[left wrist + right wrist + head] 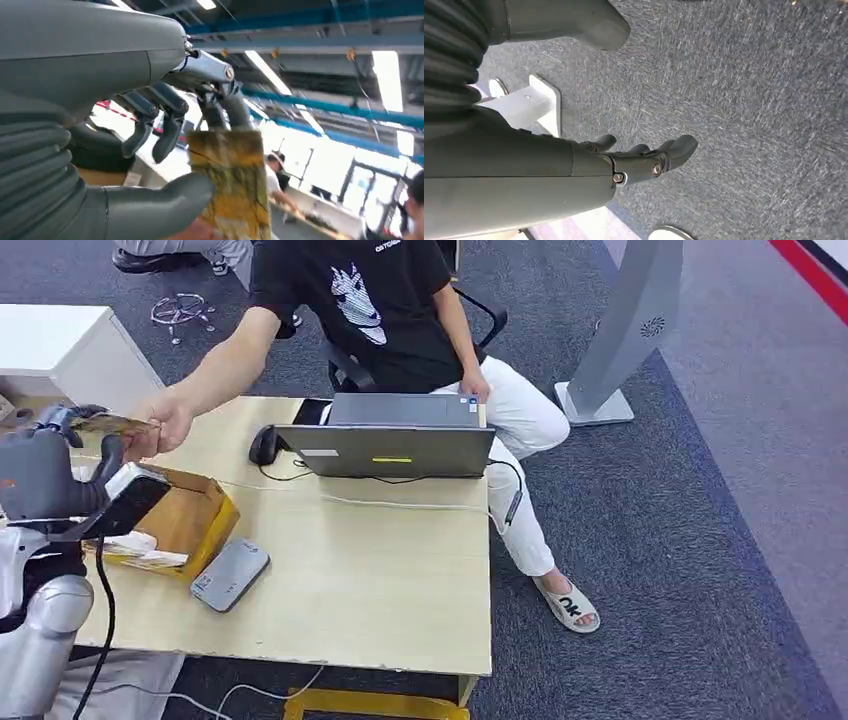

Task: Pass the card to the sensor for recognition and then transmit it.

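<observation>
My left hand (52, 455) is raised at the table's left end and holds a yellow-brown patterned card (112, 423). A seated person's hand (162, 430) grips the card's other end. In the left wrist view the card (232, 185) sits between my thumb (160, 202) and my dark fingers (220, 107). A flat grey sensor box (230, 575) lies on the table (380, 570), below and to the right of the card. My right hand (644, 160) hangs over grey carpet, fingers loosely extended, holding nothing.
An open cardboard box (185, 520) stands beside the sensor under my left arm. A grey laptop (390, 440), a black mouse (264, 445) and cables lie at the table's far side. The person sits on a chair behind it. A grey kiosk stand (625, 335) stands at the right.
</observation>
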`<state>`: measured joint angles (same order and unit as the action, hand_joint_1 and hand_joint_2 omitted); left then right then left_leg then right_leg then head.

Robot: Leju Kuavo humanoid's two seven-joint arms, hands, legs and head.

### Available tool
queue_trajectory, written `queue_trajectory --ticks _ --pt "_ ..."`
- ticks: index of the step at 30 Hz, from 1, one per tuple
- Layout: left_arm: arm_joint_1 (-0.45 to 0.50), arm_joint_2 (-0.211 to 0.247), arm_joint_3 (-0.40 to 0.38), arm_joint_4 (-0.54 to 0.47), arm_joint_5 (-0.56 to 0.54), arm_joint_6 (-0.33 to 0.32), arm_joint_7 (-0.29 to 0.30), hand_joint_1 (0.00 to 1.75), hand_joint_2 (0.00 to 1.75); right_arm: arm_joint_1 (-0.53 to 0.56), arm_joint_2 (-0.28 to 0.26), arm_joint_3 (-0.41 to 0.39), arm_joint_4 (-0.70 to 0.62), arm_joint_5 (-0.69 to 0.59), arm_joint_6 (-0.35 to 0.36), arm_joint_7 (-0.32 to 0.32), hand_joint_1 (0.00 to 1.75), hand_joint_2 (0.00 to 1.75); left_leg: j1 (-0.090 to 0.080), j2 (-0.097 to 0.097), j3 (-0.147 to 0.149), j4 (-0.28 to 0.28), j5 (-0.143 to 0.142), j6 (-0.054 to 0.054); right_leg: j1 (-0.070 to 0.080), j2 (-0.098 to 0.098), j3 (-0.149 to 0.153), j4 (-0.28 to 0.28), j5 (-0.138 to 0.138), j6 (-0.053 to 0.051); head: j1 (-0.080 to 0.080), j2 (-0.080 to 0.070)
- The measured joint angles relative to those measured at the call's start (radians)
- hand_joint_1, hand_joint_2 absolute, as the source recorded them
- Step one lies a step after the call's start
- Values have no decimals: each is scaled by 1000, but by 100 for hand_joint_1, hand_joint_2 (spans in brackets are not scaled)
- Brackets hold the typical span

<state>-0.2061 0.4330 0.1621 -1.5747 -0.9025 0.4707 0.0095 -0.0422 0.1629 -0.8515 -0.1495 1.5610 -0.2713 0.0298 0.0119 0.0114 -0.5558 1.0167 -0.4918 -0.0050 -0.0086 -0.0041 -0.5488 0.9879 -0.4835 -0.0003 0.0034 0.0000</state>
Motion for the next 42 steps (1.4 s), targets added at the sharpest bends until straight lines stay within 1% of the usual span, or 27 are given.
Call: queue_trajectory --ticks 3,8,13,18,21,22,24,27,29,33,35,36,37,38,39,42 --pt "-2 0 7 0 -3 13 10 0 175 -1 0 0 0 -10 3 0 0 175 0 0 0 0 0 0 0 0 0 0 0 0 0 0" --pt "8 -3 10 0 2 40 8 0 175 0 0 0 -1 -10 3 0 0 175 0 0 1 0 0 0 0 0 1 0 1 0 0 0" --pt "15 -6 12 0 17 41 6 0 175 0 0 0 -2 -11 3 0 0 175 0 0 1 0 0 0 0 0 1 0 2 -1 0 0" --pt "42 -20 14 -2 18 57 -18 0 175 0 0 0 -2 -12 6 0 0 175 0 0 1 0 0 0 0 0 1 0 2 -1 0 0" --pt "81 -23 14 -21 -6 73 -44 0 175 0 0 0 -2 -18 11 0 0 175 0 1 1 0 0 0 0 0 1 0 1 -1 0 0" --pt "98 -23 14 -34 -13 68 -50 0 175 1 0 0 -2 -26 13 1 0 175 0 1 1 0 0 0 0 0 1 0 1 -1 0 0" --pt "150 -21 13 -76 -51 28 -49 0 175 2 0 0 -2 -39 17 5 0 175 0 1 1 0 0 0 0 1 0 0 1 -1 0 0" --pt "245 -12 9 -161 -112 -71 -10 0 175 6 2 -3 -6 -66 26 8 0 175 0 2 0 0 0 0 0 2 0 0 1 -1 0 0" --pt "305 -2 5 -213 -143 -93 9 0 175 9 5 -5 -10 -69 28 9 0 175 0 2 0 0 0 0 0 1 -1 0 1 -1 -1 0" --pt "380 17 3 -282 -164 -125 28 0 175 9 10 -13 -18 -85 29 5 0 175 0 2 0 0 0 0 0 1 0 0 1 -1 -1 0" --pt "406 24 3 -309 -166 -129 29 0 175 11 12 -19 -21 -86 30 3 0 175 0 1 0 0 0 0 0 0 0 0 1 -1 0 0" --pt "416 26 3 -319 -165 -145 35 0 175 11 13 -22 -22 -88 29 3 0 175 0 1 0 0 0 0 0 0 0 0 1 -1 0 0" --pt "429 32 2 -329 -161 -179 49 0 175 11 14 -24 -24 -98 29 1 0 175 1 1 0 0 0 0 0 0 1 0 1 -1 0 0" --pt "455 40 2 -344 -157 -216 63 0 175 11 16 -28 -27 -106 29 1 0 175 1 2 1 0 0 0 0 1 1 0 1 -2 0 0" --pt "484 51 2 -362 -151 -239 73 0 175 13 18 -31 -31 -108 29 0 0 175 1 4 1 0 0 0 0 2 0 0 1 -2 0 0" --pt "538 65 3 -396 -144 -260 82 0 175 19 22 -41 -39 -118 29 0 0 175 1 1 1 0 0 0 0 0 0 0 1 -2 0 0"
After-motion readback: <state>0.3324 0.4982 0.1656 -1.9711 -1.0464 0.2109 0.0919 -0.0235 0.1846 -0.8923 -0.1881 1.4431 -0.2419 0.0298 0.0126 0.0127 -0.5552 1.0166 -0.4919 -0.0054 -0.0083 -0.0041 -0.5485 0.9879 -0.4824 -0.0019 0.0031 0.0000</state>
